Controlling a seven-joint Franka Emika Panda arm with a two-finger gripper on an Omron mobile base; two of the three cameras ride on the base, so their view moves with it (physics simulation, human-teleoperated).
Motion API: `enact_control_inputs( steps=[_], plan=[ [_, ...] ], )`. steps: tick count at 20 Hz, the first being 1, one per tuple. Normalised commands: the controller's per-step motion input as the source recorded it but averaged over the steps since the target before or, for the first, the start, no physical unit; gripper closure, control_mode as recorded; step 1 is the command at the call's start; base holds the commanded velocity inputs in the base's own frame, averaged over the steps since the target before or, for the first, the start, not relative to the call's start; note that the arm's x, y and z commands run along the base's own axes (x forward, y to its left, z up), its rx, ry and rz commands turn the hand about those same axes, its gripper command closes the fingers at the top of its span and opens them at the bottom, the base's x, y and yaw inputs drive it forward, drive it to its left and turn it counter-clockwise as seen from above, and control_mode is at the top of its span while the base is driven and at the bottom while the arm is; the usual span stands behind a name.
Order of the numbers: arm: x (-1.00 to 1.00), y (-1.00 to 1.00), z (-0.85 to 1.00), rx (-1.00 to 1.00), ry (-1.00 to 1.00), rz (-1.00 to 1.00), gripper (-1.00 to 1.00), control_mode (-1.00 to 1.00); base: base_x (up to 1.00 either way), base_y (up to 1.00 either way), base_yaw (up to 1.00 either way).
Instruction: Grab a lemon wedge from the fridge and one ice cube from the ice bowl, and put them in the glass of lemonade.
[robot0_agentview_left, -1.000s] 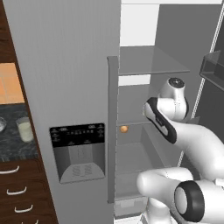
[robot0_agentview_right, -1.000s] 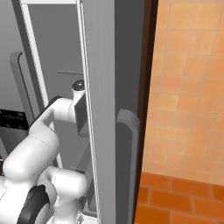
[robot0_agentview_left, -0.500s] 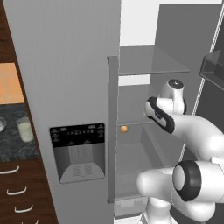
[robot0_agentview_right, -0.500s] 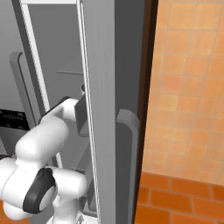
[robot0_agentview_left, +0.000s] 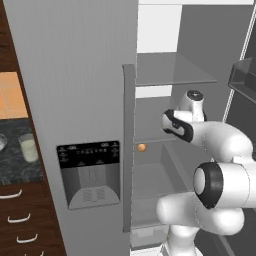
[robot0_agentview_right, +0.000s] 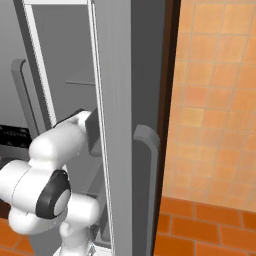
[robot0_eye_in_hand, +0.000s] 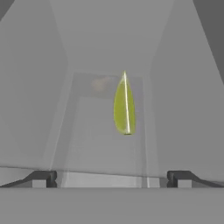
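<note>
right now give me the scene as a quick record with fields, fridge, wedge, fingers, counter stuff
fridge: right door open, left door with the dispenser shut
arm: reaching into the open fridge compartment
lemon wedge: yellow-green, on a shelf, ahead of the gripper and apart from it
fingers: spread wide, nothing between them
orange fruit: small and round, on a shelf inside the fridge
glass of lemonade: upright on the dark counter left of the fridge
task state: wedge not yet grasped
</note>
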Motion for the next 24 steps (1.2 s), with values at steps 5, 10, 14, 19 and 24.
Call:
enact_control_inputs(
  steps=[5, 10, 14, 19, 24],
  plan=[
    [0.49, -0.01, -0.14, 0.0, 0.0, 0.0, -1.0, -1.0, 0.0, 0.0, 0.0],
    [0.33, -0.15, -0.07, 0.0, 0.0, 0.0, -1.0, -1.0, 0.0, 0.0, 0.0],
    [0.4, -0.16, -0.31, 0.0, 0.0, 0.0, -1.0, -1.0, 0.0, 0.0, 0.0],
    [0.35, 0.0, -0.23, 0.0, 0.0, 0.01, -1.0, -1.0, 0.0, 0.0, 0.0],
    [-0.18, 0.0, -0.01, 0.0, 0.0, 0.04, -1.0, -1.0, 0.0, 0.0, 0.0]
  ],
)
